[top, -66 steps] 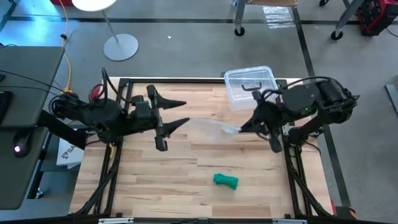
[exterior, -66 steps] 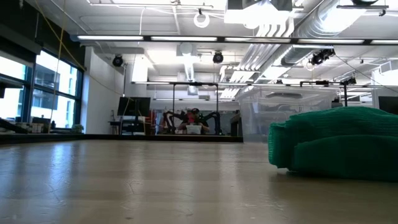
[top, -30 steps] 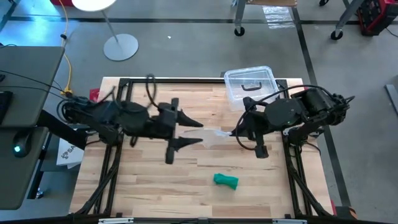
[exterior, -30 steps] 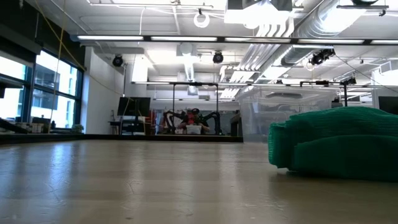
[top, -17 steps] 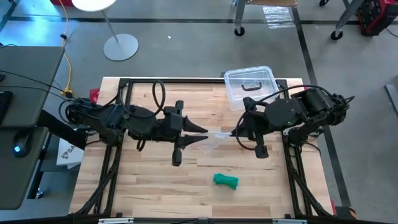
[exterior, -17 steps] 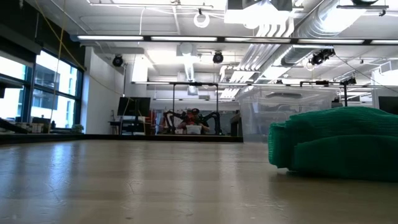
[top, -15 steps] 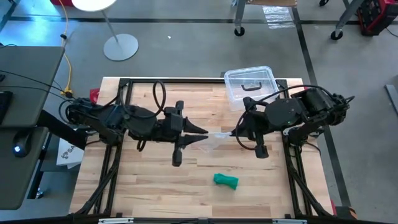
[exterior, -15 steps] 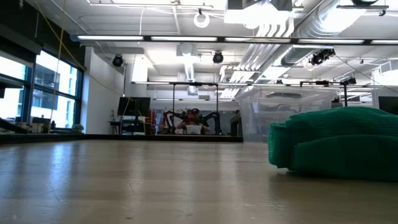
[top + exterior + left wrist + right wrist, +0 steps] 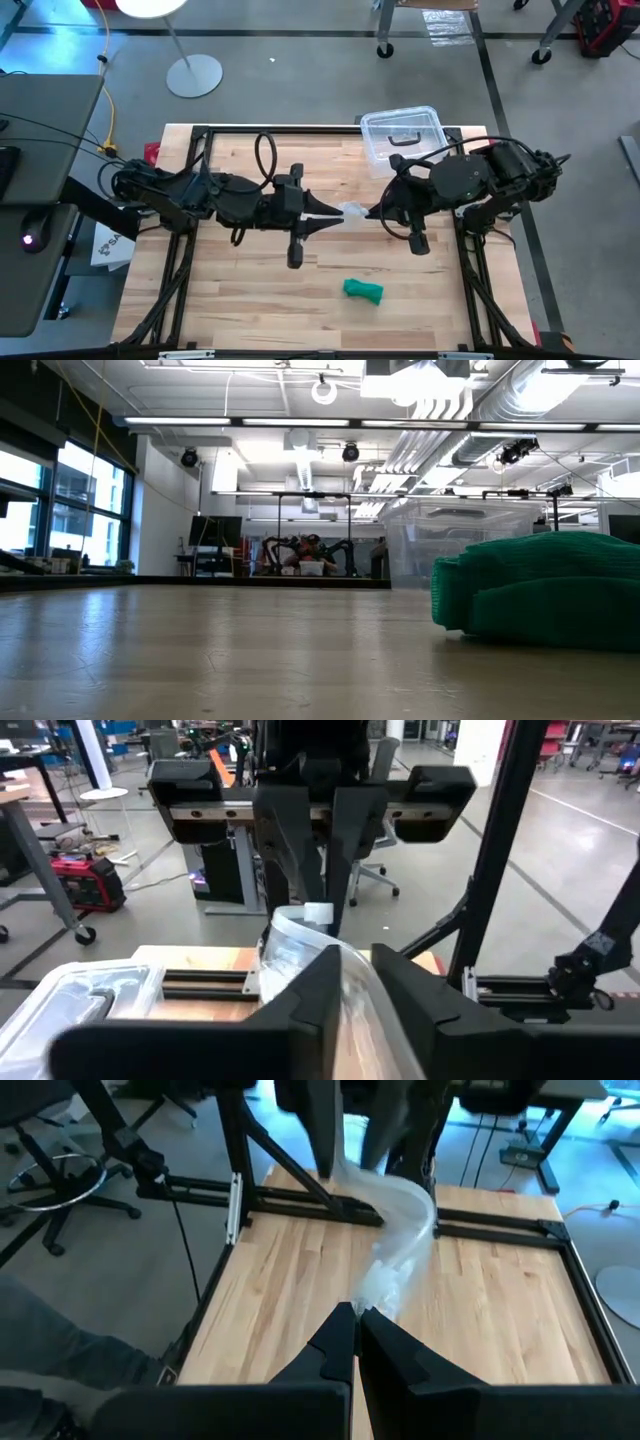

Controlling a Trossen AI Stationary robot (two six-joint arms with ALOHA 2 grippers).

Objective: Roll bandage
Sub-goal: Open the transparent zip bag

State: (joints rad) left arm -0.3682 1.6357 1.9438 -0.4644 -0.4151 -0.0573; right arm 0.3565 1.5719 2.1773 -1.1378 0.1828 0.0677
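Your left gripper is now slightly open at the clear plastic bag, whose other end your right gripper pinches; the bandage lies apart, near the table's front edge.

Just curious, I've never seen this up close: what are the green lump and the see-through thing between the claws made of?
Green lump: seemingly soft woven or knit fabric, matte; a fine mesh texture shows in stacked folds. See-through thing: likely thin clear plastic film, glossy and crinkled.
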